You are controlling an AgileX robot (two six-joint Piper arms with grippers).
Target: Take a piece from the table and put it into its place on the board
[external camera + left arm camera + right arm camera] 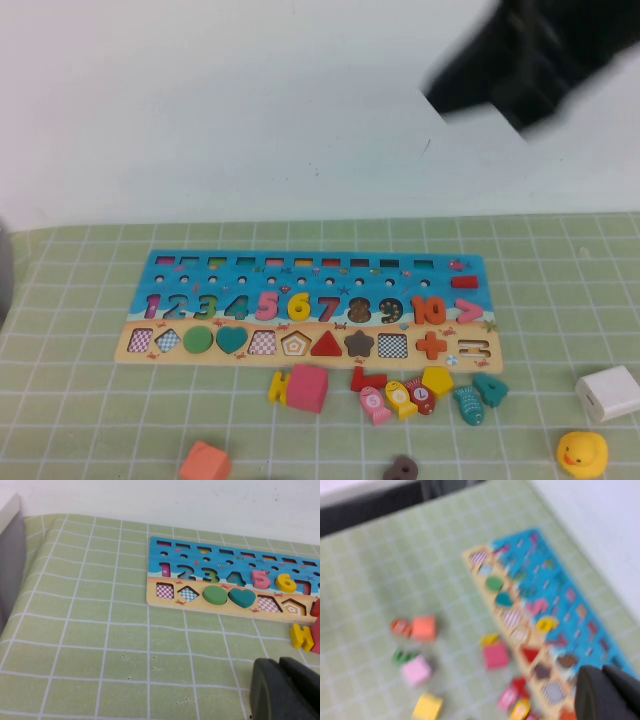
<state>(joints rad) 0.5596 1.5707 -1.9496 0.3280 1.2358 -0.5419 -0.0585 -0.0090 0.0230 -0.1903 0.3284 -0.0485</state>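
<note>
Sitting in the board [170, 268], the piece [298, 306]; right gripper [607, 692] raised, left gripper [285, 690] low.

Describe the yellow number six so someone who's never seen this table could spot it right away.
Find the long wooden board lying on the green checked mat. In the numeral row on its blue upper part, the six sits between a pink five and a red seven. It is the only yellow numeral in that row.
</note>
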